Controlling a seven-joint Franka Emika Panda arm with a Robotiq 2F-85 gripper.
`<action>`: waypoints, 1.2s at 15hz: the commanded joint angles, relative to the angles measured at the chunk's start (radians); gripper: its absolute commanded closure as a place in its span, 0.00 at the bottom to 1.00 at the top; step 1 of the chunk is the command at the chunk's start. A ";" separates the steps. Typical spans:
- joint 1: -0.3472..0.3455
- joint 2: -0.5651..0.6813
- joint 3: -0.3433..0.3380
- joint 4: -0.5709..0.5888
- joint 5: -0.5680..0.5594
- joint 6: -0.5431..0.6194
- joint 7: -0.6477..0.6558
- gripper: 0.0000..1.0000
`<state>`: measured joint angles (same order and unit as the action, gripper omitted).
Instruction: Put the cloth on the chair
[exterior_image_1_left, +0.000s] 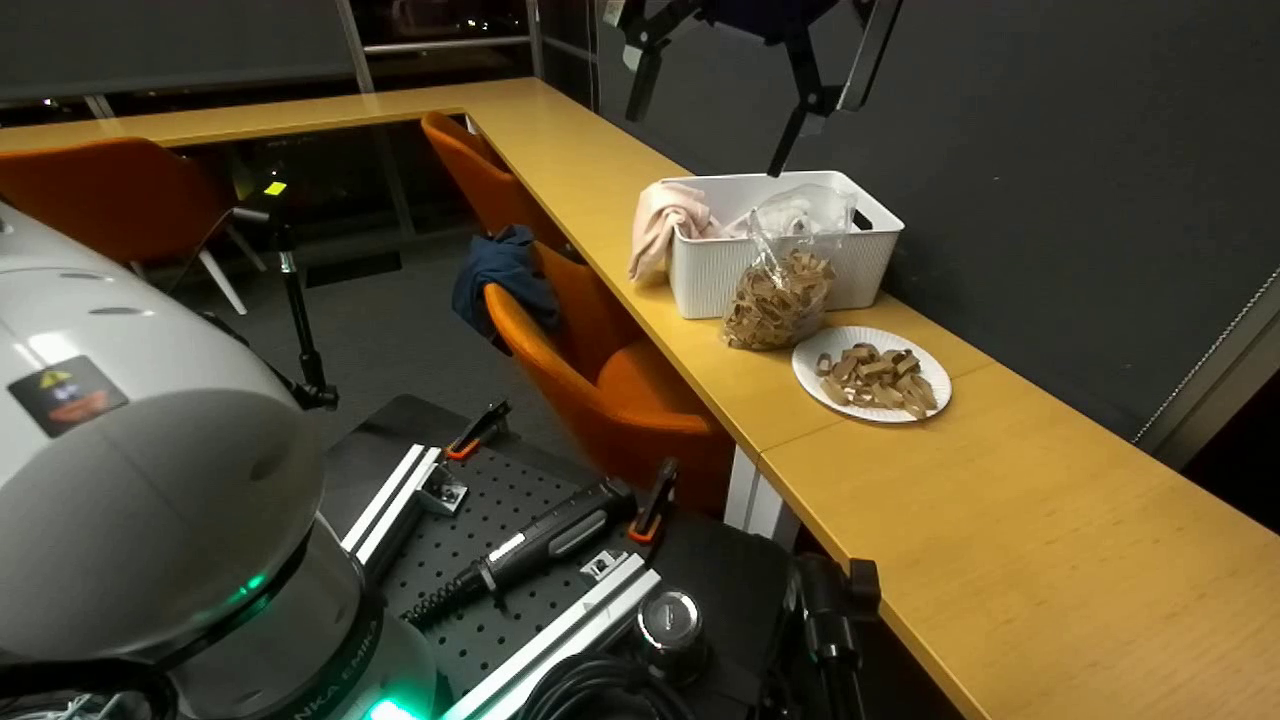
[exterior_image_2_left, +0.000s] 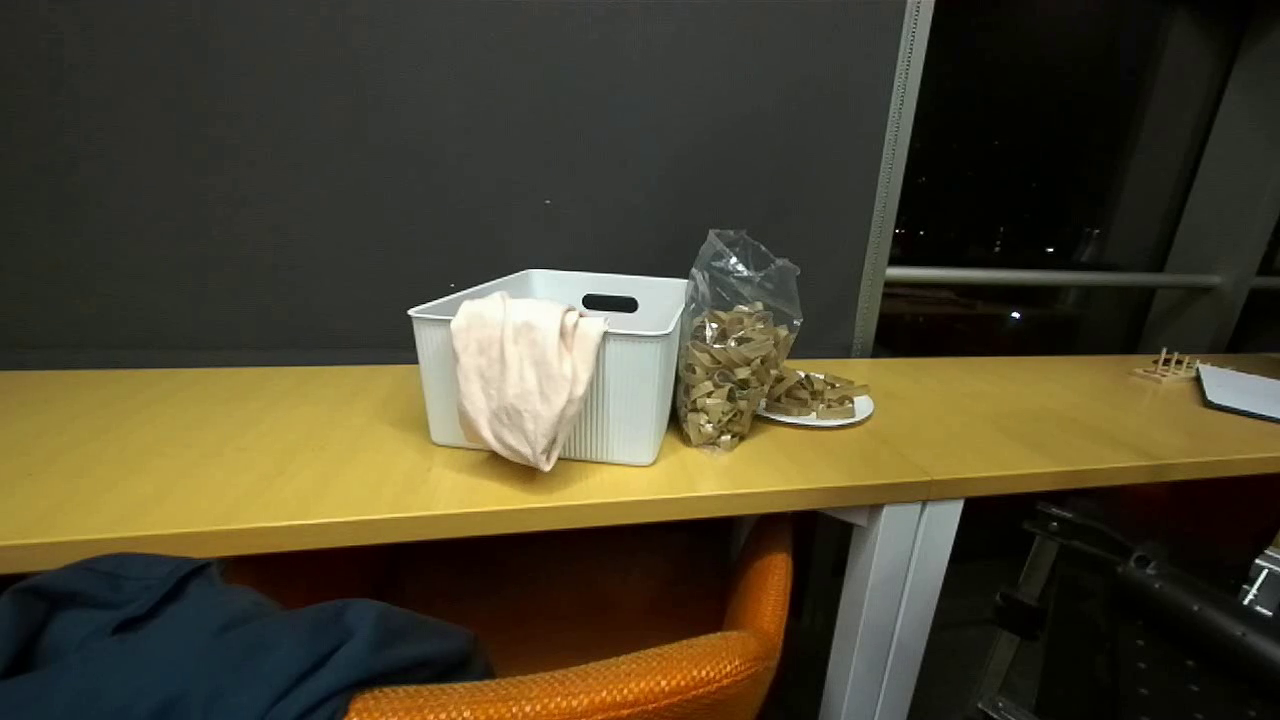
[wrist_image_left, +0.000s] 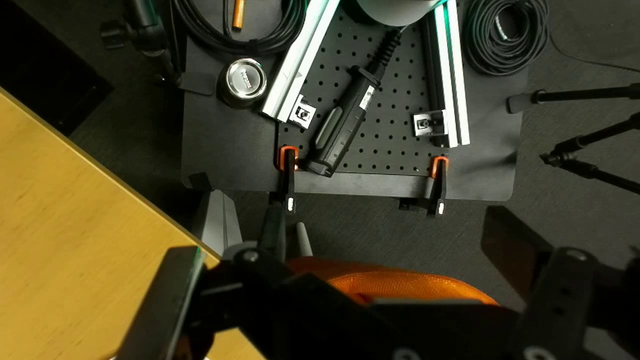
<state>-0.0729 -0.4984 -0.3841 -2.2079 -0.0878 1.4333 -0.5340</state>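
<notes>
A pale pink cloth (exterior_image_1_left: 660, 222) hangs over the rim of a white basket (exterior_image_1_left: 698, 285) on the wooden table. In an exterior view the pink cloth (exterior_image_2_left: 522, 370) drapes down the basket's front wall (exterior_image_2_left: 632, 405). A dark blue cloth (exterior_image_1_left: 512, 275) lies over the back of an orange chair (exterior_image_1_left: 560, 365) beside the table; the blue cloth (exterior_image_2_left: 200, 645) and chair (exterior_image_2_left: 640, 685) also show in an exterior view. My gripper (exterior_image_1_left: 703, 145) is open and empty, high above the basket. In the wrist view the gripper (wrist_image_left: 390, 230) has spread fingers with the chair (wrist_image_left: 400, 284) below. Neither cloth shows there.
A clear bag of brown paper strips (exterior_image_1_left: 780, 300) stands against the basket. A paper plate (exterior_image_1_left: 940, 385) with more strips lies beside it. A dark wall (exterior_image_1_left: 1040, 200) rises behind the table. A black cart (wrist_image_left: 230, 160) carries rails, clamps and a handheld tool (wrist_image_left: 345, 127).
</notes>
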 joint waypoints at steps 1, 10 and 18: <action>-0.022 0.005 0.017 0.002 0.007 -0.001 -0.009 0.00; -0.022 0.005 0.017 0.002 0.007 -0.001 -0.009 0.00; 0.063 0.155 0.205 0.176 -0.014 0.126 0.101 0.00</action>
<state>-0.0373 -0.4402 -0.2513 -2.1353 -0.0880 1.5312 -0.4858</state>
